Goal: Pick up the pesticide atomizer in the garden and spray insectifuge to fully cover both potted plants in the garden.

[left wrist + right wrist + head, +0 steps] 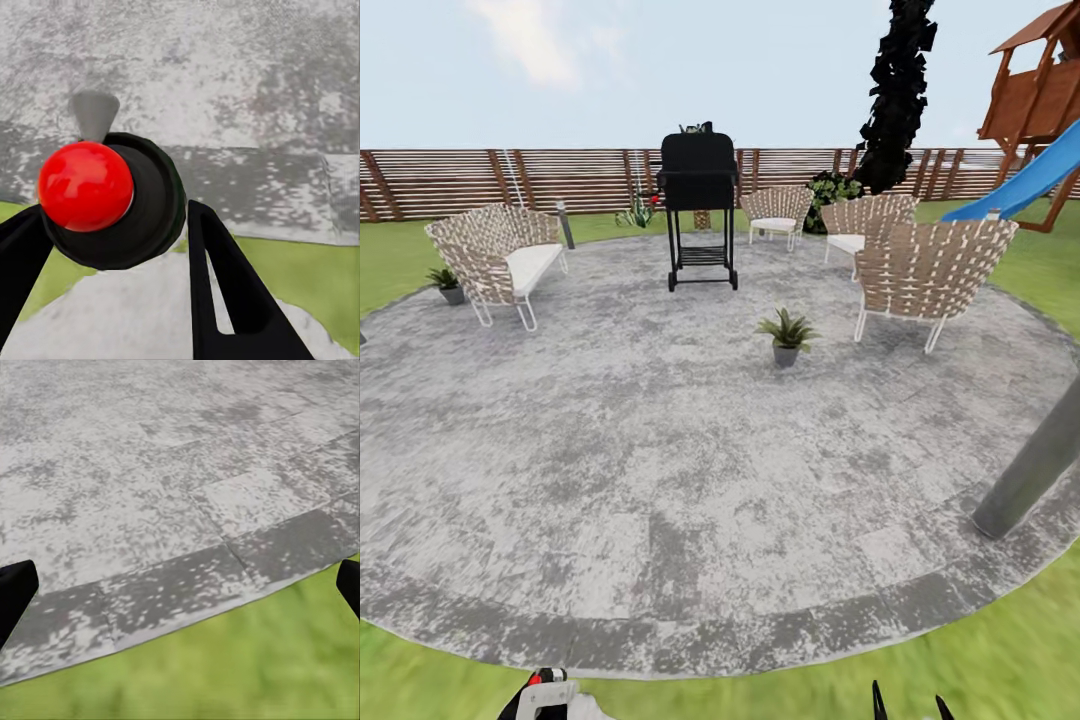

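Left gripper (112, 255): its two black fingers are closed around the pesticide atomizer (124, 202), which shows as a dark round body with a red ball on it and a grey cone tip.
Left gripper, head view: a bit of the atomizer's pale grey head (546, 696) peeks up at the bottom edge, over the grass.
Right gripper (180, 589): wide open, nothing in it, its black fingertips (15, 589) at the two sides, over the rim of the patio.
Patio (660, 480): big, round, grey stone, with green lawn (1010, 650) around it.
Nearer potted plant (786, 334): on the patio, near the big woven chair (930, 270).
Other potted plant (448, 283): on the patio, just beside the woven sofa (500, 255).
Grill (700, 205): black, at the far side of the patio.
Fence (460, 180): brown wood slats along the back.
Slide (1025, 185): blue, at the far right.
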